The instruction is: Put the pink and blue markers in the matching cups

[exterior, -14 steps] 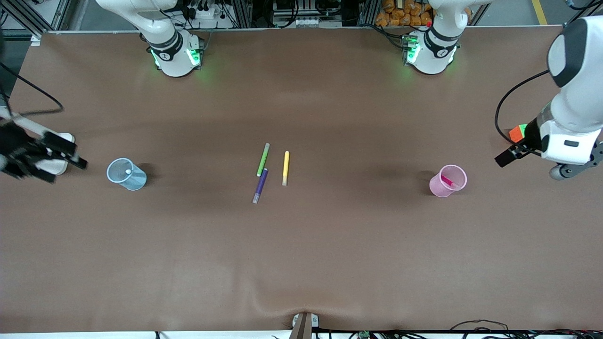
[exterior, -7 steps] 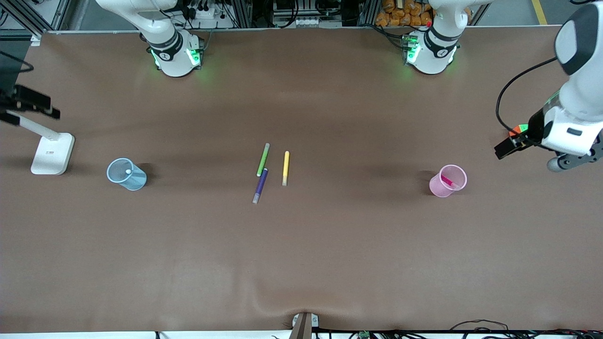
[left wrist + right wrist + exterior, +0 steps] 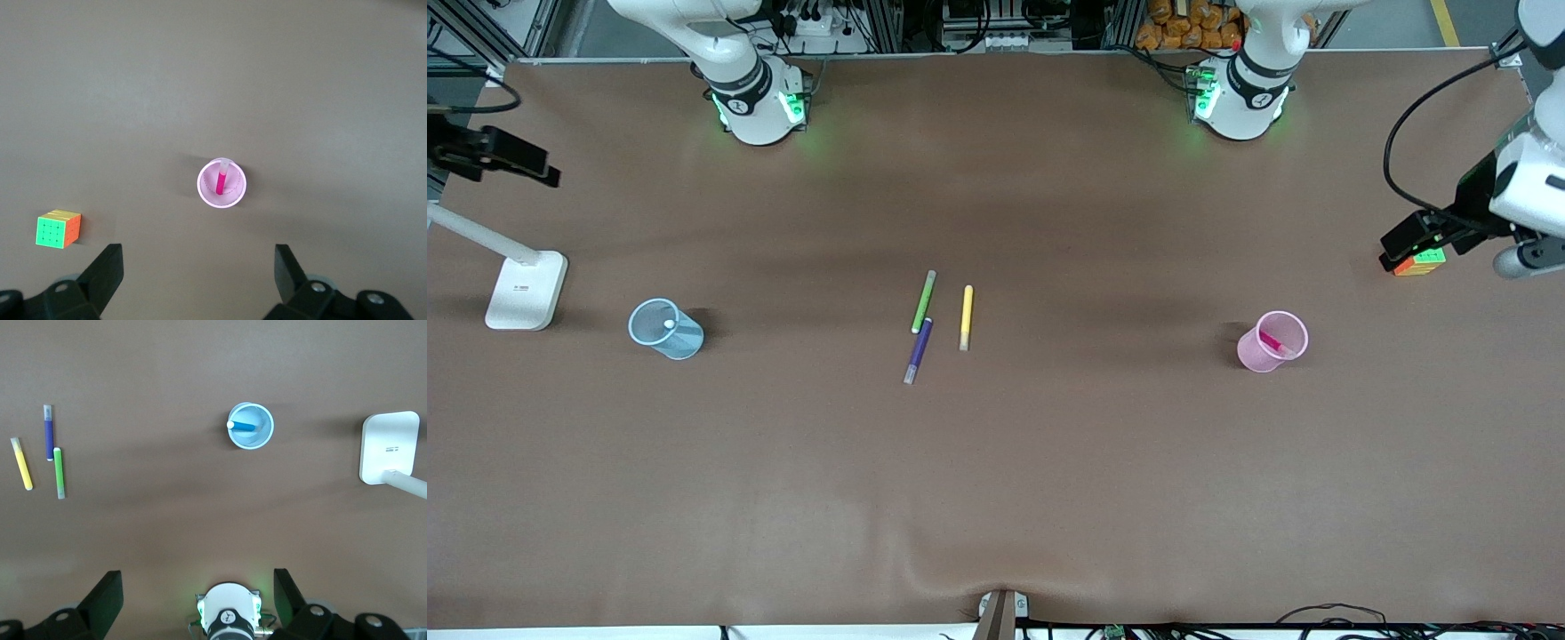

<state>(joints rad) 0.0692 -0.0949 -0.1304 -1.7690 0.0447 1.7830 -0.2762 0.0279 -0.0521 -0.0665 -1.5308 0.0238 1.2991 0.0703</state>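
The pink marker [image 3: 220, 181] stands tilted inside the pink cup [image 3: 1272, 341], which sits on the desk [image 3: 996, 498] toward the left arm's end, about midway between the robots' edge and the front camera's edge. The blue marker [image 3: 242, 425] leans in the blue cup [image 3: 665, 328], pale cap up at the rim; that cup is toward the right arm's end, at much the same depth as the pink one, and well apart from it.

Three other pens lie flat near the middle of the desk, between the two cups: a green pen [image 3: 924, 301], a yellow pen [image 3: 966, 317] just beside it, and a purple pen [image 3: 918, 350], nearer the front camera (its end meets the green pen's end).

The left tool [image 3: 197, 277] hangs high over the left arm's end of the desk, its fingers spread wide and holding nothing; the pink cup shows between them in the left wrist view. A colourful puzzle cube [image 3: 1420, 260] rests on the desk close to that end's edge.

The right tool [image 3: 198, 597] is raised over the right arm's end of the desk, fingers likewise spread and empty. A white lamp base [image 3: 526, 290] sits near that edge, beside the blue cup.
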